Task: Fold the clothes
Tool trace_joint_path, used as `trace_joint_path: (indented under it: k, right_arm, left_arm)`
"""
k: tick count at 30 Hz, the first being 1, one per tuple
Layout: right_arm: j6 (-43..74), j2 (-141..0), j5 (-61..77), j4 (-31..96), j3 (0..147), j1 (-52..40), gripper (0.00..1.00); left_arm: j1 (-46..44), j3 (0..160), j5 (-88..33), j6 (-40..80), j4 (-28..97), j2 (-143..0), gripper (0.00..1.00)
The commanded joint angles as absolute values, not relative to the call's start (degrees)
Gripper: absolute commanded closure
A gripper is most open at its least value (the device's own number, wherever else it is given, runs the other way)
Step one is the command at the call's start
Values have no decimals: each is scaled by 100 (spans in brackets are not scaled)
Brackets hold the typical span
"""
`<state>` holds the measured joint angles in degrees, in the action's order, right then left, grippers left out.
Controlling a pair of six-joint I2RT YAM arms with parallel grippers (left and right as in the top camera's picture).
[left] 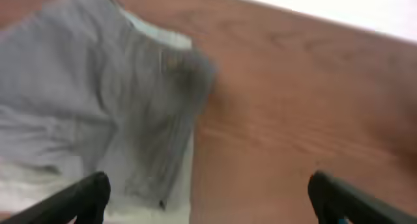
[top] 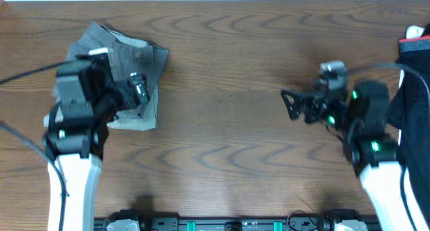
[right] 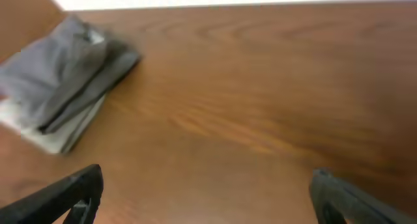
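Trousers (top: 411, 90): dark navy-black cloth, bunched at the right edge of the table and partly cut off by the overhead frame. Neither wrist view shows them.
Coral-red trim (top: 415, 33): a small bright patch at the far end of the heap, with a pale strip just beside it.
Contact with the trousers: neither pincer touches them. The right arm (top: 371, 110) has its black wrist section, dotted with green lights, just left of the cloth.
Right gripper (top: 290, 105): fingers spread wide and empty, pointing left over bare wood, some way left of the trousers.
Right gripper, wrist view (right: 208, 191): its two dark fingers (right: 81, 188) sit in the near corners of the frame with only table between them.
Table (top: 222, 144): brown wood grain. Its middle lies between the two arms.
Grey shorts (top: 127, 56): a folded grey bundle at the far left of the table, well apart from the trousers, with a paler layer showing along its near edge. They also show small and blurred at the far left of the right wrist view (right: 62, 87).
Left gripper (top: 138, 88): spread wide, gripping nothing, above the near-right part of the grey shorts.
Left gripper, wrist view (left: 208, 198): one finger (left: 88, 195) is over the blurred grey cloth (left: 85, 100) and the other over wood. Neither touches the cloth.
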<state>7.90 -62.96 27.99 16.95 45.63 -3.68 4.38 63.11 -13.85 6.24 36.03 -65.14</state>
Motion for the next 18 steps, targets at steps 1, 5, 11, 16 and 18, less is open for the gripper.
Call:
trace_joint_path:
  k: [1,5,11,16,18]
  right_arm:
    - [1299,-6969,3785,1828,4858,-412,1]
    - [1111,-7481,4300,1457,4877,-373,1]
    - [1586,-8040,2665,2185,5531,-222,1]
    - [1555,-8984,1791,3258,7100,220,1]
    - [1559,-9354,1448,3522,7725,482,1]
  left_arm:
    - [410,6536,-1761,827,3771,-6772,2]
    - [410,6534,-2036,825,3791,-6879,2]
    - [408,6539,-1546,803,3730,-6879,2]
    - [204,6539,-821,797,3802,-6897,2]
    - [60,6539,-473,799,3857,-6901,2]
